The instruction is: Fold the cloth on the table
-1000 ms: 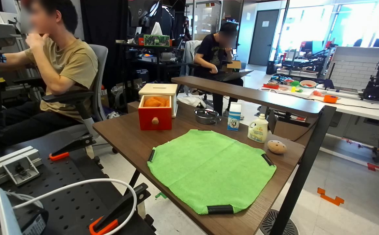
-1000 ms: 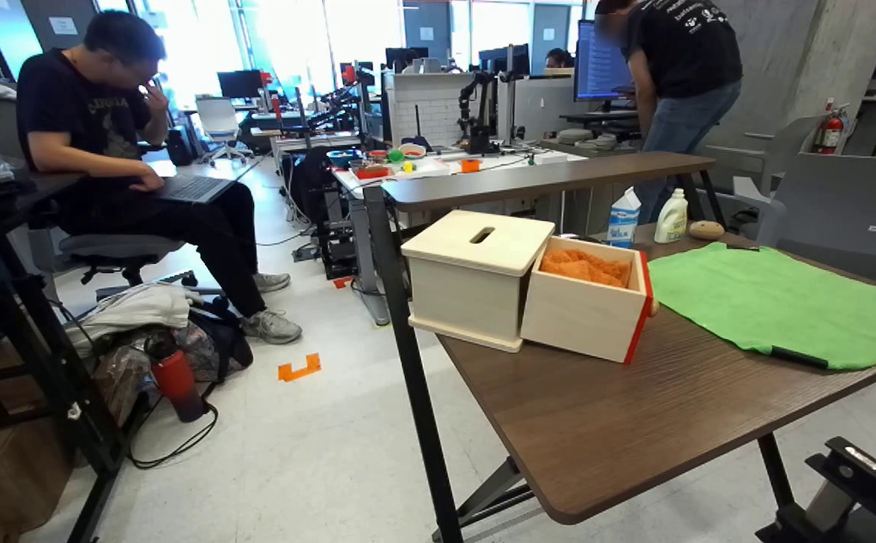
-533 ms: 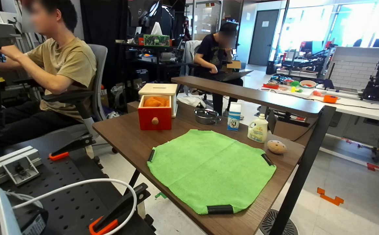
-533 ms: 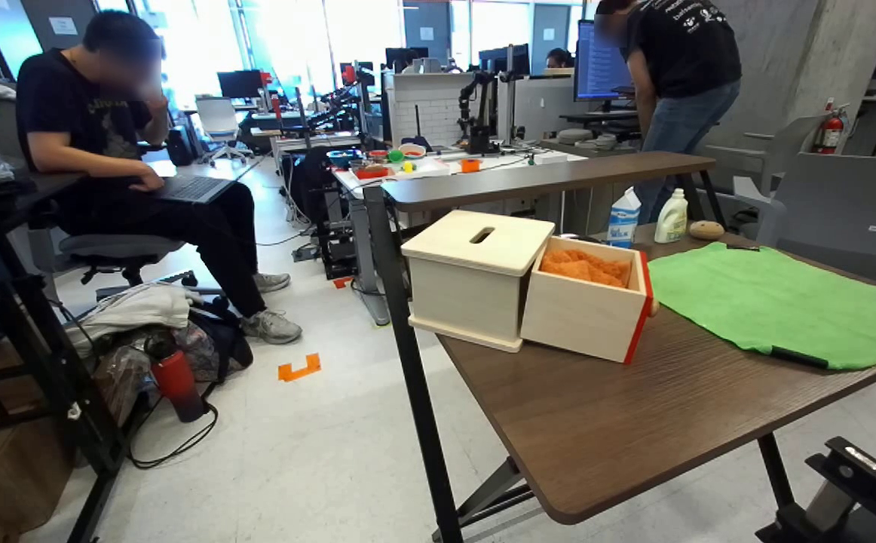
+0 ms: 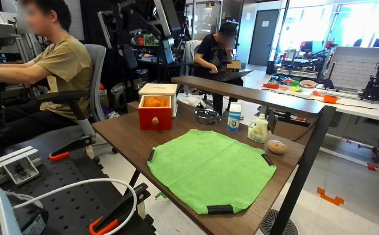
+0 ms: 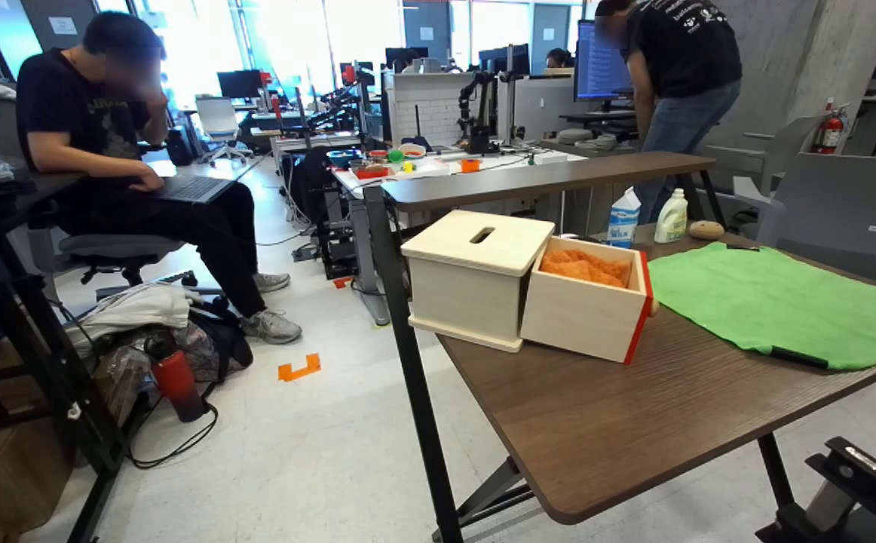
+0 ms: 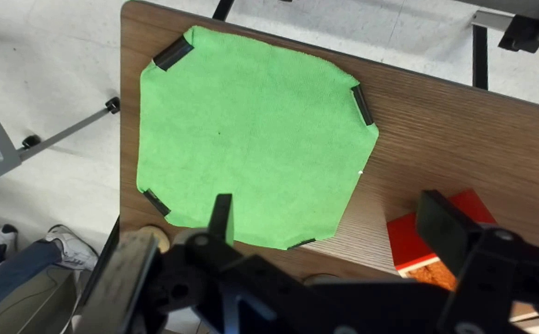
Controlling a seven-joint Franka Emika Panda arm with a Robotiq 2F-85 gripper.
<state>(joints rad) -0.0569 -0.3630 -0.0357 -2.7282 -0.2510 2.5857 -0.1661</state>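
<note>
In an exterior view, the green cloth [image 5: 212, 169] lies spread on the worktop [image 5: 121, 130], no half laid over the other; I judge that nothing is folded and the whole work is left. The hand [image 5: 148, 58] hangs high, well apart from the cloth, its upper part cut off by the border. In an exterior view, the cloth [image 6: 792, 302] reaches the border, so its end is cut off, and no hand is seen. In the wrist view, the hand is wide, gripping nothing; one finger [image 7: 220, 211] hides a little of the cloth's edge, though all four dark tabs [image 7: 173, 53] show. A pale round thing [image 7: 160, 235] is half covered and hard to name.
</note>
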